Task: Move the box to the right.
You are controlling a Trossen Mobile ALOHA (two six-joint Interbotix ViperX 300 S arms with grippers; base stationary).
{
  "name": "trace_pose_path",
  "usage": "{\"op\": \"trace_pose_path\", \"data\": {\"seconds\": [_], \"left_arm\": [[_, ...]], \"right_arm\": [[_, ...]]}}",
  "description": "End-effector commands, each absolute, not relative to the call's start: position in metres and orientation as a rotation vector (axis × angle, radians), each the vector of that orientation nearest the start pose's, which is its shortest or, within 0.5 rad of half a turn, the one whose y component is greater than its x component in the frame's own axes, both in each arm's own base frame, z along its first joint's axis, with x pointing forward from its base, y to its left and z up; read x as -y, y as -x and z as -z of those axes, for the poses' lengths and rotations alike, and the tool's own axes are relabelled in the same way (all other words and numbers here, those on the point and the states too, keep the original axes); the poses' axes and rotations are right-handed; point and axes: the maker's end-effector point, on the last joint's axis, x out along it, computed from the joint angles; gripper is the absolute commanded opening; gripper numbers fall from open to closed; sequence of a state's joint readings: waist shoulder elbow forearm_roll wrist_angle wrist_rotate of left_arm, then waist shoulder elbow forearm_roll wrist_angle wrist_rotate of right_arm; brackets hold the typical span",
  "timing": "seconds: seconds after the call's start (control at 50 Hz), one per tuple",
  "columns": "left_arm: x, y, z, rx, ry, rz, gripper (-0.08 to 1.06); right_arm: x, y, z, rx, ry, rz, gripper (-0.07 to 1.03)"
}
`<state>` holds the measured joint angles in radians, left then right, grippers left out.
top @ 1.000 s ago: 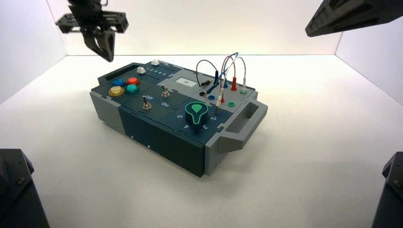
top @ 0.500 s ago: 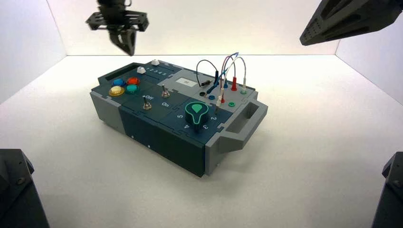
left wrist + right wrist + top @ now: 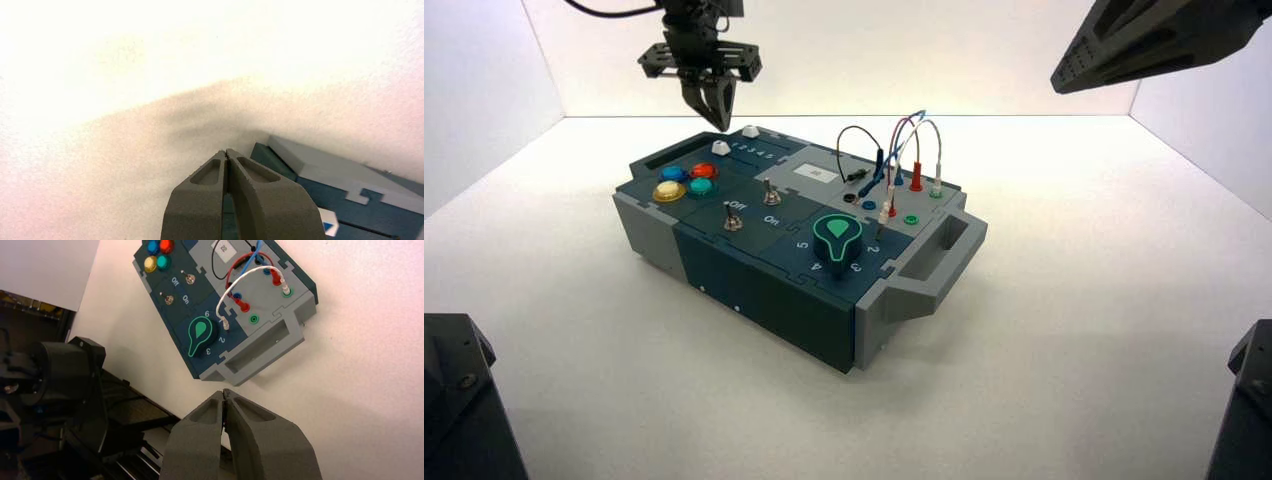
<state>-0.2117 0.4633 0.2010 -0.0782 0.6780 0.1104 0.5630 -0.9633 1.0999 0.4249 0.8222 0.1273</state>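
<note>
The box (image 3: 754, 275), dark teal with grey ends and handles, lies slantwise in the middle of the white table. Its top bears coloured push buttons (image 3: 686, 182), two toggle switches (image 3: 751, 203), a green dial knob (image 3: 836, 237) and plugged-in wires (image 3: 894, 150). My left gripper (image 3: 720, 120) is shut and empty, low behind the box's far left corner, near the table top; in the left wrist view its tips (image 3: 226, 152) meet beside the box's corner (image 3: 345, 185). My right gripper (image 3: 224, 394) is shut, high at the upper right, with the box (image 3: 220, 305) well beyond it.
White walls close the table at the back and both sides. Dark arm bases stand at the front left (image 3: 459, 400) and front right (image 3: 1244, 400). The right arm's body (image 3: 1164, 40) hangs at the upper right.
My left gripper has travelled to the right and lower, from the upper left toward the box's far left corner. The box has stayed in place, and the right arm shifted only slightly.
</note>
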Motion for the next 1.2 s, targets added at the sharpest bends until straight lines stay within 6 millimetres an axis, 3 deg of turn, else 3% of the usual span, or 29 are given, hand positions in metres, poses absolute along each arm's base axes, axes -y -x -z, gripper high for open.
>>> {"op": "trace_pose_path", "data": {"seconds": [0.02, 0.22, 0.56, 0.9, 1.2], "left_arm": [[0.107, -0.458, -0.026, -1.309, -0.16, 0.264, -0.03], [0.099, -0.443, -0.016, -1.364, -0.162, 0.256, -0.03], [0.082, -0.395, 0.003, -1.466, -0.169, 0.249, -0.03], [0.076, -0.362, 0.001, -1.492, -0.171, 0.248, -0.03], [0.077, -0.365, -0.019, -1.429, -0.165, 0.248, -0.03]], "right_arm": [[-0.15, -0.137, -0.186, -1.053, -0.266, -0.604, -0.02], [-0.152, -0.139, -0.189, -1.051, -0.264, -0.605, -0.02], [-0.152, -0.14, -0.187, -1.065, -0.258, -0.602, -0.02], [-0.154, -0.126, -0.181, -1.157, -0.268, -0.621, -0.02], [-0.148, -0.106, -0.141, -1.292, -0.284, -0.582, -0.02]]}}
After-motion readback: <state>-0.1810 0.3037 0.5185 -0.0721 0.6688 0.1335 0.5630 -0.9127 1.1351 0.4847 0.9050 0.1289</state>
